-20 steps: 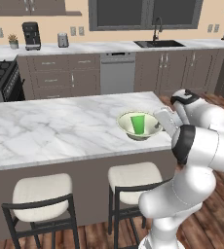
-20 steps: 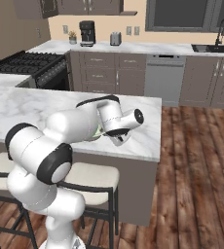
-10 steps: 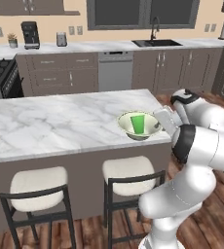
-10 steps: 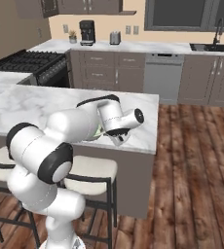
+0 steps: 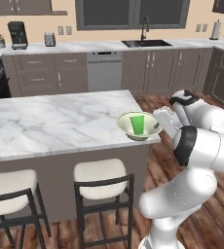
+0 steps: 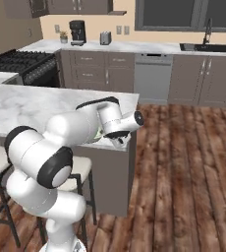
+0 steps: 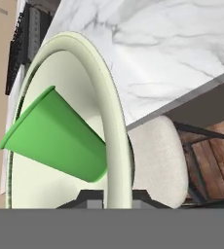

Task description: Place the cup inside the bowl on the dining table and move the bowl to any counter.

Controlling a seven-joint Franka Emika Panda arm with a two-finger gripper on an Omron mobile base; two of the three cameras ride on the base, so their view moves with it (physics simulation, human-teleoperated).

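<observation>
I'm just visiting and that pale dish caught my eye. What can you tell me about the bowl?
The bowl is wide, shallow and round, cream-white with a pale greenish inside, smooth like glazed ceramic. It sits at the dining table corner nearest the robot. The green cup lies tipped over inside it. The end effector is shut on its rim.

Room: beige wall [image 5: 201,14] at back, dark-framed window [image 5: 133,12] above a sink [image 5: 145,43] with a dark faucet. Grey-brown cabinets [image 5: 41,73] run under the far worktop, stainless dishwasher [image 5: 104,70] set between them. Black stove [image 6: 24,66] on the left side. Coffee maker [image 5: 17,35] and what looks like a toaster [image 5: 49,39] by the wall, too small to confirm. Wood plank floor [image 6: 183,162]. Two cushioned stools [image 5: 102,177] with dark frames in front. Even, flat lighting.
</observation>
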